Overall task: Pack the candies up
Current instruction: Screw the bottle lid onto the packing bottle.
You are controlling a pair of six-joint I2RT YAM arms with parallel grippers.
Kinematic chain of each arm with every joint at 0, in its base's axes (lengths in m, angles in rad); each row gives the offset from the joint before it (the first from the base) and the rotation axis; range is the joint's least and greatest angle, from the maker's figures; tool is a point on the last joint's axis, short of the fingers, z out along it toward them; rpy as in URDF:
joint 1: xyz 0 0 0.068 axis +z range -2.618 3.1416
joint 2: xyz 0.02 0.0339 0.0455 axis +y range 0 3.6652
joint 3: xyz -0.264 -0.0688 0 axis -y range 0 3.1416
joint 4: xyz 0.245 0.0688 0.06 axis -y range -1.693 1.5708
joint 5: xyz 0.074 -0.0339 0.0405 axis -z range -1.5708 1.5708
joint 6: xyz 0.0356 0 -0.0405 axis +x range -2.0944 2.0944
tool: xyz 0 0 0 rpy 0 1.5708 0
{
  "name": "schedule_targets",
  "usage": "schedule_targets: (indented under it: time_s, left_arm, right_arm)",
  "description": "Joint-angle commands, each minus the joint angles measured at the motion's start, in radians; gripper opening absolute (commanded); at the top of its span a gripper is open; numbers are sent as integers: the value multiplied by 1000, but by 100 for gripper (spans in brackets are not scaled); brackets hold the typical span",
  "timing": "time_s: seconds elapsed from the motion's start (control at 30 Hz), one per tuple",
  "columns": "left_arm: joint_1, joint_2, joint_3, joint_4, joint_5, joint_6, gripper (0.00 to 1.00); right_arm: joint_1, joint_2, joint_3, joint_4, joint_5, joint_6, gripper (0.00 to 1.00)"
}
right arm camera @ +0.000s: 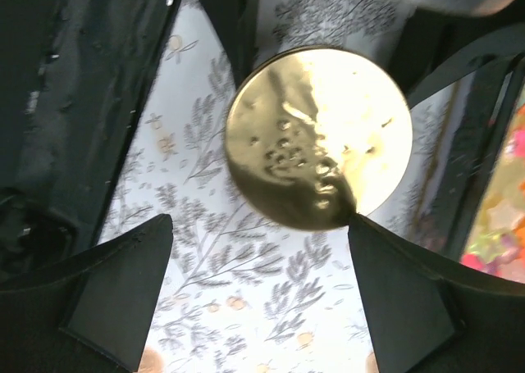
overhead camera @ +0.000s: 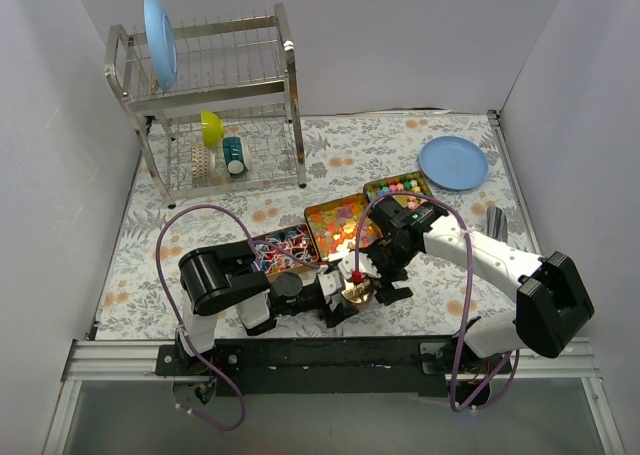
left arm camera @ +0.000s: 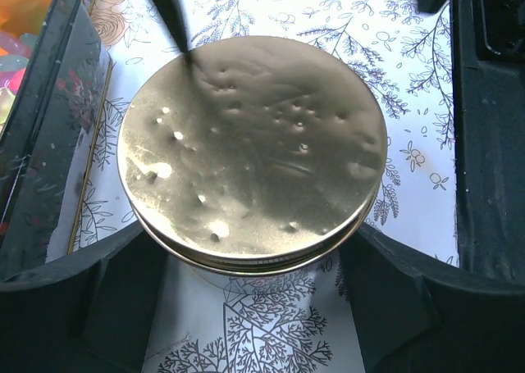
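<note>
We've got the candies (overhead camera: 340,225) sitting loose in three open tins (overhead camera: 308,215) lined up diagonally mid-tabletop (overhead camera: 400,145): a red-blue mix on the left, orange-yellow in the middle, pink-green-orange on the right.

Lab booth mocked as kitchen: white partition walls (overhead camera: 400,35), aluminium rail (overhead camera: 110,360), dish rack (overhead camera: 215,93), floral tablecloth (overhead camera: 140,245).
</note>
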Motion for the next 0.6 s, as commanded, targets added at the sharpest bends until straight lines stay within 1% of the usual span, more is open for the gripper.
schedule_targets:
  time_s: [0.0,0.13,0.23,0.27,0.37,0.47,0.57]
  left_arm:
    - [25,26,-8,-91,-71,-16,0]
    - [25,26,-6,-97,-53,-13,0]
    - [25,25,-5,-104,-33,-11,0]
    - [25,25,-5,-104,-30,-13,0]
    - [25,23,-5,-107,-27,-11,0]
    - [25,20,-5,-112,-21,-8,0]
    - [25,20,-5,-115,-17,-8,0]
  right_arm:
    - [14,-37,-41,-212,-60,101,93]
    - [6,-78,-22,-184,-51,150,93]
    - [-3,-121,3,-56,-33,205,94]
    - [-3,-132,6,17,-28,212,96]
    - [-3,-144,2,166,-21,218,98]
    - [-3,-108,15,199,-34,184,98]
    - [-3,-37,50,152,-76,108,98]
